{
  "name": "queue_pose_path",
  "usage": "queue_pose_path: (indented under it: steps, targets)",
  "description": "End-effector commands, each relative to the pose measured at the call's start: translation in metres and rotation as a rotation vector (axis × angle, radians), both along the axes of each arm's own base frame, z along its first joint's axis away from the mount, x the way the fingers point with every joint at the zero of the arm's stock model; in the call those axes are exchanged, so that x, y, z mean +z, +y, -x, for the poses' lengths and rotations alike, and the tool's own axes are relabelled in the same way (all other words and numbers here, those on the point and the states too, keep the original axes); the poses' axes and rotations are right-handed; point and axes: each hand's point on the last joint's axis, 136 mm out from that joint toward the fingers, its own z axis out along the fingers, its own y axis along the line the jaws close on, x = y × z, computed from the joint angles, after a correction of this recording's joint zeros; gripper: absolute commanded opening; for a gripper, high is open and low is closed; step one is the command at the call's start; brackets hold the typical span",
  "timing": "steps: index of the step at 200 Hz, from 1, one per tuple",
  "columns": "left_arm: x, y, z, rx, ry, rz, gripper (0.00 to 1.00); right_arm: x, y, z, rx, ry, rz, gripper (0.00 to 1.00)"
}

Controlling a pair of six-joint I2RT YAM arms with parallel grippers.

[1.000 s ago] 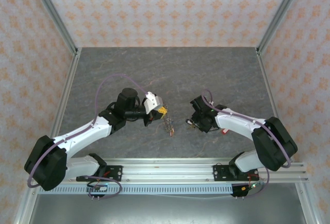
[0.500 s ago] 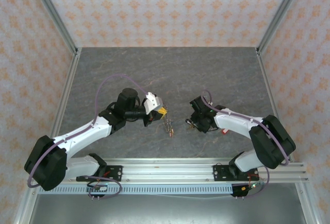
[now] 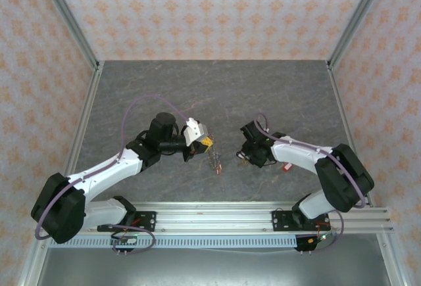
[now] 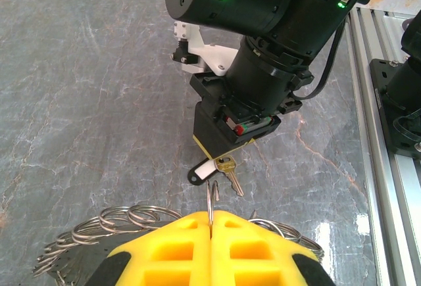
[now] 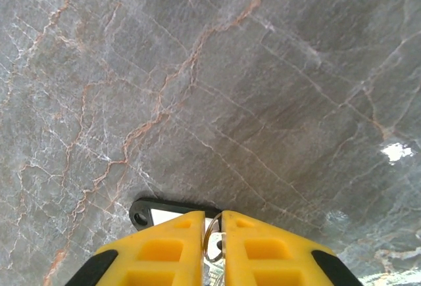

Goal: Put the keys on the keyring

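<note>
My left gripper [image 4: 210, 215] is shut on a thin metal ring [image 4: 210, 197] standing on edge; it belongs to the keyring [image 4: 99, 223], whose coiled silver loops spread to both sides under the yellow fingers. From above, the left gripper [image 3: 206, 143] holds that bundle [image 3: 214, 160] over mid-table. Facing it, my right gripper [image 3: 245, 157] points down at the table. Its yellow fingers [image 5: 256, 243] are closed on the small split ring [image 5: 212, 241] of a brass key [image 4: 231, 173]. A black tag with a white label [image 5: 158, 210] sticks out to the left of them.
The grey marble table [image 3: 217, 89] stretches back to patterned walls. A small red item [image 3: 287, 166] lies beside the right forearm. Metal rails [image 3: 217, 217] run along the near edge behind the arm bases.
The right gripper's fingers have closed in on the key's small ring, and its arm has edged slightly left. The left gripper and its ring bundle have stayed put.
</note>
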Motion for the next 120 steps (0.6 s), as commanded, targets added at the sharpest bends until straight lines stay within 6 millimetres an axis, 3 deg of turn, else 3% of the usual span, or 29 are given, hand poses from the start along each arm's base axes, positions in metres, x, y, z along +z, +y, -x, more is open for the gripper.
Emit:
queue_pose_path:
  steps: [1,12,22,36,120]
  targets:
    - [0.024,-0.006,-0.003,-0.012,-0.066,0.034,0.0,0.002,-0.008,0.0,0.02,0.01,0.057,0.1]
    - [0.025,-0.006,-0.003,-0.013,-0.068,0.036,0.0,0.003,-0.012,0.0,0.028,0.009,0.087,0.1]
    - [0.025,-0.006,-0.004,-0.011,-0.067,0.035,0.0,0.005,-0.014,0.001,0.054,0.01,0.108,0.0]
    - [0.025,-0.006,-0.003,-0.012,-0.067,0.032,0.0,0.007,-0.019,0.002,0.079,0.016,0.142,0.0]
    - [0.026,-0.006,-0.003,-0.013,-0.065,0.038,0.0,0.003,-0.022,0.003,0.192,0.037,0.21,0.1]
